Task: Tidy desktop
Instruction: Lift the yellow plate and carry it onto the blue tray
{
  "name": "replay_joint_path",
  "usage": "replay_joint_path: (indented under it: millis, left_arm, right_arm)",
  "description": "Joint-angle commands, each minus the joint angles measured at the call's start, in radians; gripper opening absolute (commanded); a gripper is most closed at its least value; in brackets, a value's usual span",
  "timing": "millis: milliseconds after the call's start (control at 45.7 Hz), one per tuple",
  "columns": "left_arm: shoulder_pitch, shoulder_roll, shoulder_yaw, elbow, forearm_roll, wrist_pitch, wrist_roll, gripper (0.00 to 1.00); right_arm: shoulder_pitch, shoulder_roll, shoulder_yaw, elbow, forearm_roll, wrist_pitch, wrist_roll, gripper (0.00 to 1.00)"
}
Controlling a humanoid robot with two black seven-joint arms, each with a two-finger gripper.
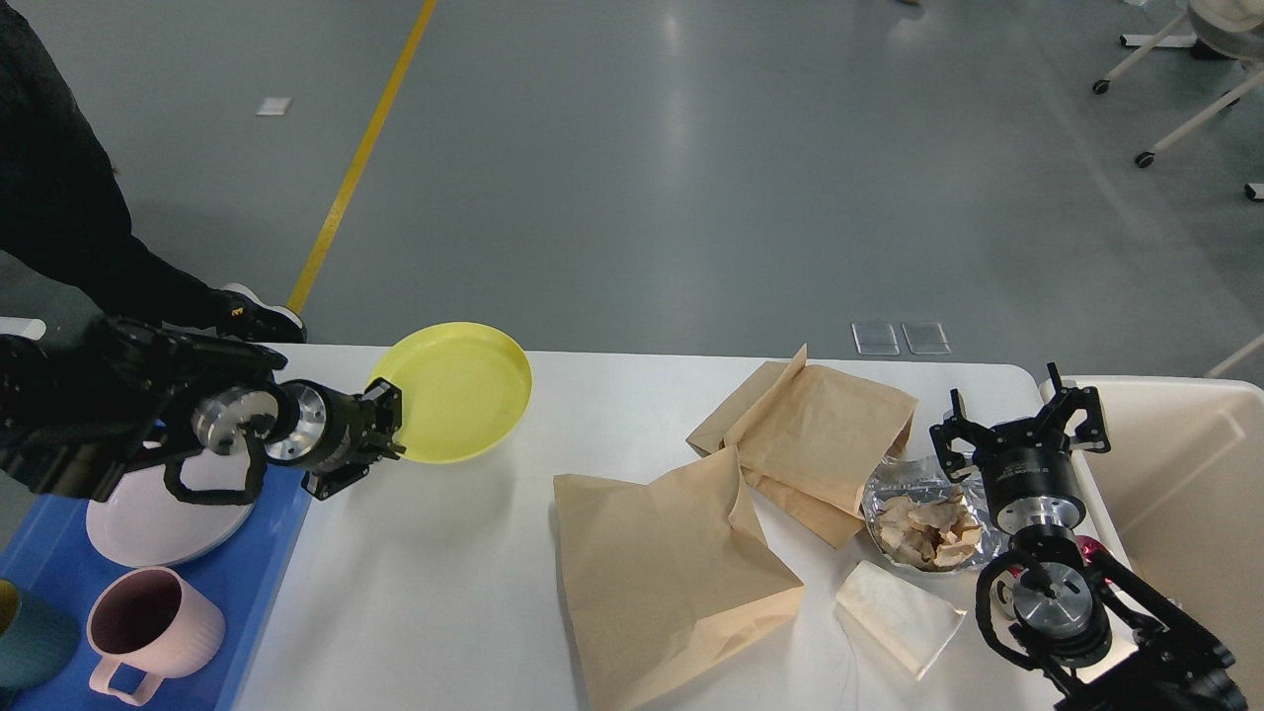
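Observation:
The white desktop (pixel 474 553) fills the lower view. My left gripper (pixel 387 434) is shut on the near-left rim of a yellow plate (pixel 454 390) and holds it tilted above the desktop's far left part. My right gripper (pixel 1022 420) is open and empty, held above the far right of the desktop, just behind a foil wrapper with crumpled paper (pixel 923 523). Two brown paper bags (pixel 671 573) (pixel 820 434) and a white napkin (pixel 894 612) lie on the desktop.
A blue tray (pixel 267 553) at the left edge holds a pink plate (pixel 148 513), a pink mug (pixel 153 622) and a teal cup (pixel 30 642). A beige bin (pixel 1185 474) stands at the right. A person's legs (pixel 89 227) are behind the left corner.

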Motion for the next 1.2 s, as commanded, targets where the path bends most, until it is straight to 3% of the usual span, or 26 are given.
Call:
replay_joint_path:
  millis: [0,219,394,503,700,875,1182]
  left_arm:
    - [-0.216,0.084,0.082,-0.201,-0.001,-0.008,0.002,0.0]
    - [-0.576,0.035,0.266,-0.465,-0.04,-0.095,0.004,0.0]
    - [-0.759,-0.018,0.369,-0.506,-0.048,-0.242,0.01,0.0]
    - [-0.805,-0.02,0.42,-0.506,-0.048,-0.291,0.027,0.0]
    - [-0.762,0.017,0.539,-0.445,-0.043,-0.299,0.03,0.0]
    - [-0.632,0.165,0.624,-0.364,-0.036,-0.293,0.021,0.0]
    - [-0.249,0.483,0.471,-0.026,0.131,-0.304,0.024,0.0]
  right_arm:
    - [0.0,0.0,0.0,0.0,0.0,-0.001,0.0,1.0]
    - [0.0,0.0,0.0,0.0,0.0,-0.001,0.0,1.0]
    - [-0.002,0.0,0.0,0.0,0.0,-0.001,0.0,1.0]
    - [-0.002,0.0,0.0,0.0,0.0,0.001,0.0,1.0]
    - [0.0,0.0,0.0,0.002,0.0,-0.001,0.0,1.0]
    - [-0.002,0.0,0.0,0.002,0.0,-0.001,0.0,1.0]
    - [-0.002,0.0,0.0,0.002,0.0,0.001,0.0,1.0]
